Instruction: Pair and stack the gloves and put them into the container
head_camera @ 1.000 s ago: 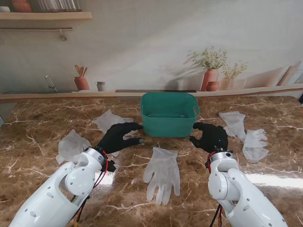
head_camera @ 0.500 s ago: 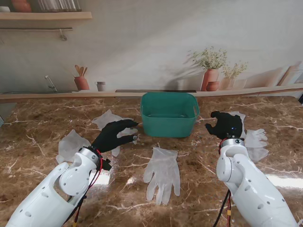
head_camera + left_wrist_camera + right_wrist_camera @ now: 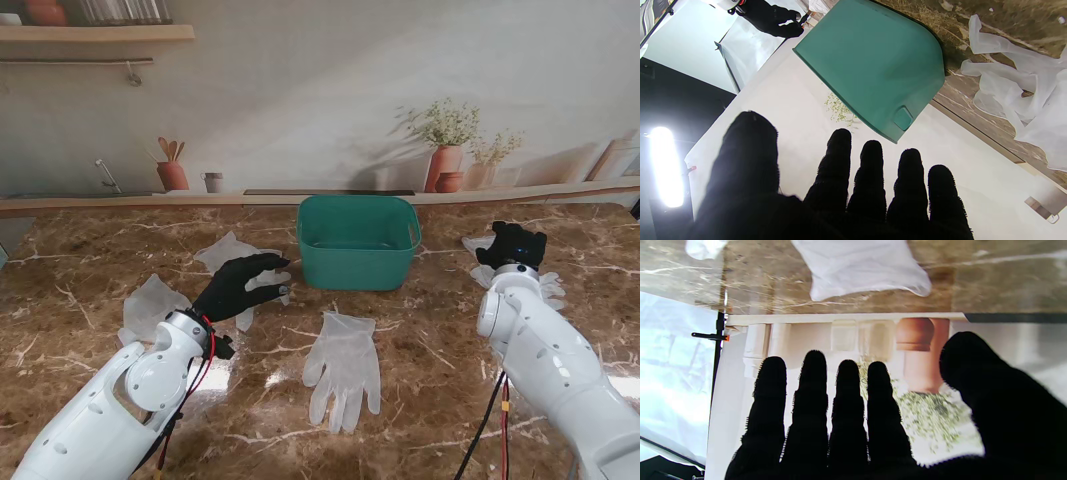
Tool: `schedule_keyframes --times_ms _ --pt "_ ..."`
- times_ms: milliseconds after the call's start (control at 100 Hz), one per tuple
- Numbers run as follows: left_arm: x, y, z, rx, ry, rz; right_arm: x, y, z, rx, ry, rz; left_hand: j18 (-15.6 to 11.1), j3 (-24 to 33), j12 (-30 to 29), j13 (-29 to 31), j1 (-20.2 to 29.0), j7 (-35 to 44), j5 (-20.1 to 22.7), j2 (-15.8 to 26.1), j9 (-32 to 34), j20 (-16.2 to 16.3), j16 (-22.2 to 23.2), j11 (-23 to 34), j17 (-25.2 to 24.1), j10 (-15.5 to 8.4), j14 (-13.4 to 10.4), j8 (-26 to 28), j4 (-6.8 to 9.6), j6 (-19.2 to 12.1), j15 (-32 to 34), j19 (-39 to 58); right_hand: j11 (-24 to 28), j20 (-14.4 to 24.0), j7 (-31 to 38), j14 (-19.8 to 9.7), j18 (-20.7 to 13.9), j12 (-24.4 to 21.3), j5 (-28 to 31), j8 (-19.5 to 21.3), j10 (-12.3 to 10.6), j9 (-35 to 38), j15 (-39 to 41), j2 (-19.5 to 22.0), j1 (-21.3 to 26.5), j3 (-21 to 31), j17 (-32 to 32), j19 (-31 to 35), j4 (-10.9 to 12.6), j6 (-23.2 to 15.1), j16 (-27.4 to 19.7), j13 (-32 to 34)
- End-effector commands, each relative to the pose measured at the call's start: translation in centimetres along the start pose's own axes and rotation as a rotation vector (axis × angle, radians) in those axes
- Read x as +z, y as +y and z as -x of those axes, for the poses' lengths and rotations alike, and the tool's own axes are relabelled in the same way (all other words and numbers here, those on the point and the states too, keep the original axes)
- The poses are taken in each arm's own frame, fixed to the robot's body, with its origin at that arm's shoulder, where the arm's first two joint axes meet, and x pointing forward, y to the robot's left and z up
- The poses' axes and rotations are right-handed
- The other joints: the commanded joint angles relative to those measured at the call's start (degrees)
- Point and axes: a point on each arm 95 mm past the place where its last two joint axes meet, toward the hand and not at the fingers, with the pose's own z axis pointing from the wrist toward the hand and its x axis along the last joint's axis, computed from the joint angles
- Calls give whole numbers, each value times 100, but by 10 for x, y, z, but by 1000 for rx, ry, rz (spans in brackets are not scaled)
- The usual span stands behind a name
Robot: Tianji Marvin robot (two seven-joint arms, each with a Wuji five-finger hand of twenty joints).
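Five gloves (image 3: 343, 366) show from the stand; wrist views show fewer.

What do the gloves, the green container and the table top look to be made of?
Gloves: thin translucent white film, probably disposable plastic or latex; they wrinkle and the table shows through. Green container: likely moulded plastic, smooth with a dull sheen and rounded corners. Table top: glossy brown marble look with white veins; real stone or laminate, hard to tell.
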Motion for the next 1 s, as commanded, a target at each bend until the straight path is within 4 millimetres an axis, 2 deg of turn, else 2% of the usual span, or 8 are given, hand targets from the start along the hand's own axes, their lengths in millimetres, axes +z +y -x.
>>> schedule_keyframes --times_ms 0,230,480,710,840,960,980,990 --pt "0 2 1 -2 -8 4 9 2 7 1 -30 -23 -214 -269 -76 -69 41 9 67 234 44 75 -56 -77 -23 -35 -234 -8 150 7 -123 1 4 113 -190 -34 -51 -84 -341 -88 94 -349 -93 11 -45 -102 -165 -160 160 157 -27 -326" --pt "1 2 2 8 -12 2 26 -15 18 -83 -91 -119 -207 -265 -70 -66 73 34 97 222 59 74 -52 -68 -30 -29 -237 10 150 15 -115 28 114 177 -356 -135 -260 -161 -747 -46 236 -1198 -316 53 -80 -546 -1085 -838 134 507 -237 -1988" --pt "2 -1 1 24 -12 8 28 -24 21 -110 -163 -202 -224 -263 -63 -69 109 50 119 224 68 53 -53 -58 -31 -33 -254 23 148 25 -112 17 172 395 -96 -193 -395 -45 -650 218 363 -1600 -169 135 -133 -1032 -1429 -1277 118 920 -202 -2538" --pt "1 -2 2 35 -16 6 22 -35 21 -128 -176 -267 -219 -266 -65 -76 123 83 176 233 68 33 -59 -64 -32 -30 -261 42 145 11 -117 0 311 553 626 -184 -361 33 419 636 340 -1194 -24 -115 33 -971 -1251 -1199 106 606 -156 -2305" --pt "2 -2 1 38 -13 11 15 -44 21 -143 -180 -290 -224 -271 -64 -80 122 101 202 243 66 20 -61 -64 -32 -24 -261 55 142 -5 -120 -17 429 672 1122 -169 -321 156 1060 1123 285 -720 116 -683 313 -198 -1138 -1071 -32 164 -118 -2084" --pt "1 -3 1 40 -8 12 9 -53 21 -153 -175 -307 -222 -269 -64 -72 131 116 224 247 83 9 -62 -63 -31 -16 -263 67 142 2 -121 -32 561 737 1428 -181 -260 248 1889 1283 162 -55 281 -1092 644 329 -1045 -939 -92 -213 -38 -1788" --pt "1 -3 1 40 -8 11 8 -55 21 -153 -172 -309 -222 -272 -65 -69 128 117 224 248 84 8 -61 -63 -30 -20 -259 68 141 3 -120 -33 589 752 1469 -184 -255 286 1965 1241 138 76 325 -1148 712 352 -1037 -913 -254 -268 -5 -1741" --pt "1 -3 1 40 -7 11 7 -55 21 -153 -171 -311 -222 -273 -65 -69 126 118 227 249 84 7 -61 -64 -30 -19 -258 69 141 -1 -120 -34 595 773 1709 -191 -247 393 2039 1015 96 278 363 -1251 831 392 -1024 -888 -553 -360 52 -1677"
